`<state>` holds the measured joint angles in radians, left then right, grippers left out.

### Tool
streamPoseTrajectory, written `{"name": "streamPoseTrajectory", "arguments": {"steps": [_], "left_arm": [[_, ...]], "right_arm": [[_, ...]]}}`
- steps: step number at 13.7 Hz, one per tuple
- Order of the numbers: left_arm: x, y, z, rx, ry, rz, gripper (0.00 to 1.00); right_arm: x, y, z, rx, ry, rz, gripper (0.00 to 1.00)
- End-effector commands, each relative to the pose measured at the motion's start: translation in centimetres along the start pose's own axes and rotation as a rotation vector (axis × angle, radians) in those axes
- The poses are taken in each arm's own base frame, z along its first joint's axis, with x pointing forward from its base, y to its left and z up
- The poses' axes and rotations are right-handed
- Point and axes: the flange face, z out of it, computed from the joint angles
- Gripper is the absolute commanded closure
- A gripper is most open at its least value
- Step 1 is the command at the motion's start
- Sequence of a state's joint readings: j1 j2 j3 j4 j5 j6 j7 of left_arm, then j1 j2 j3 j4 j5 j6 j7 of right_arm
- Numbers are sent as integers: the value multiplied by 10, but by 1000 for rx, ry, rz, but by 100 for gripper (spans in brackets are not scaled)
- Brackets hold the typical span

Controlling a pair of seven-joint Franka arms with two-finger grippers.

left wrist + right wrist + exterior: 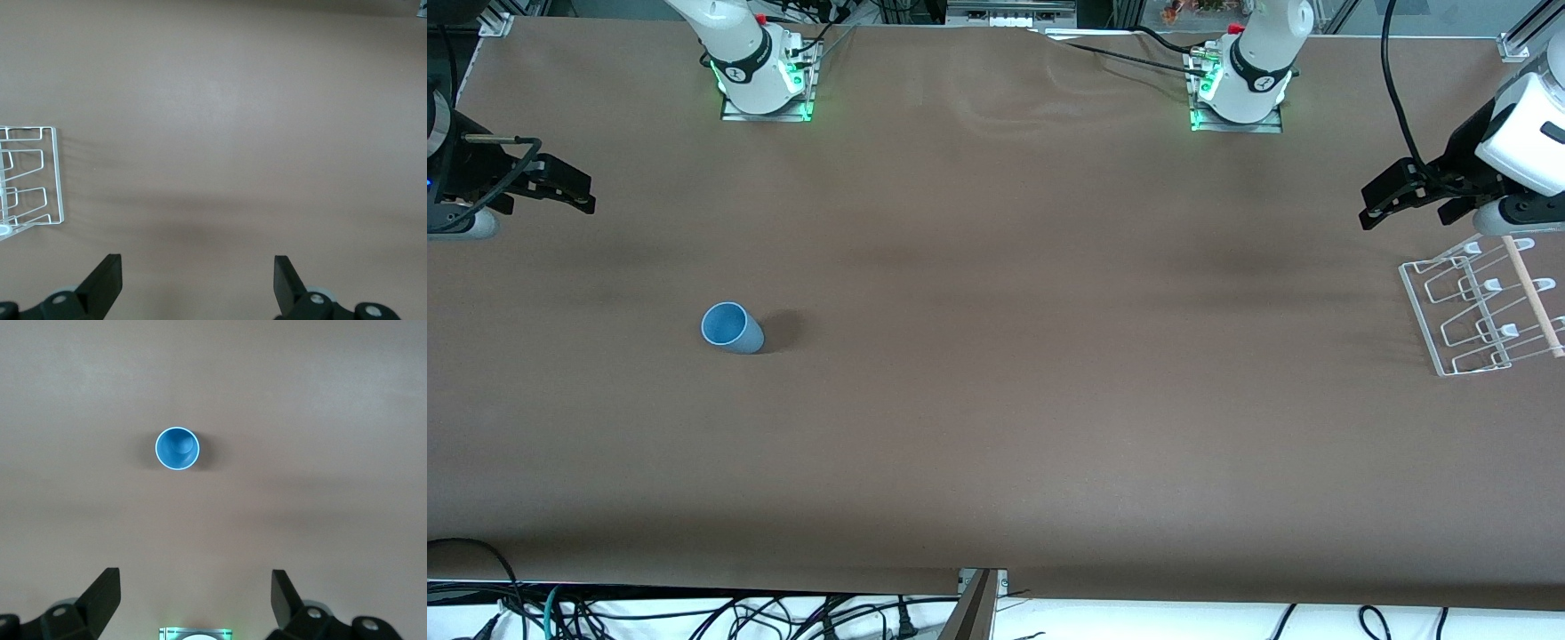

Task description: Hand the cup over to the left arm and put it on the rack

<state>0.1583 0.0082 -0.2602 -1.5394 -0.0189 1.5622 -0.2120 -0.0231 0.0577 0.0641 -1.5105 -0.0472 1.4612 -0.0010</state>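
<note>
The light-blue cup (732,328) stands upright, mouth up, on the brown table toward the right arm's end; from above it shows as a blue ring (177,448). The white wire rack (1422,320) with its wooden rod (1532,293) sits at the left arm's end, and a corner of the rack (59,173) shows in the left wrist view. My right gripper (585,191) hangs open and empty, well apart from the cup, its fingers spread wide (195,590). My left gripper (1366,209) hovers open and empty beside the rack, holding nothing (198,273).
Both arm bases (766,84) (1238,93) glow green along the table edge farthest from the front camera. Cables (694,613) lie off the table's near edge. A broad stretch of bare brown table (1049,356) separates cup and rack.
</note>
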Motion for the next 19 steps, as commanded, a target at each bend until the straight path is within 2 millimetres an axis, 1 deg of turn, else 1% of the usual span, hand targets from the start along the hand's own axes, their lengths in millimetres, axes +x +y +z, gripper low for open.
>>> {"name": "streamPoseTrajectory", "arguments": {"steps": [1,19], "left_arm": [[-2,5,-8,-5,0,15,0],[-5,13,-10,-6,4,29,0]], "right_arm": [[1,0,-6,-7,7,-8,0],[2,2,-5,-5,13,-4,0]]}}
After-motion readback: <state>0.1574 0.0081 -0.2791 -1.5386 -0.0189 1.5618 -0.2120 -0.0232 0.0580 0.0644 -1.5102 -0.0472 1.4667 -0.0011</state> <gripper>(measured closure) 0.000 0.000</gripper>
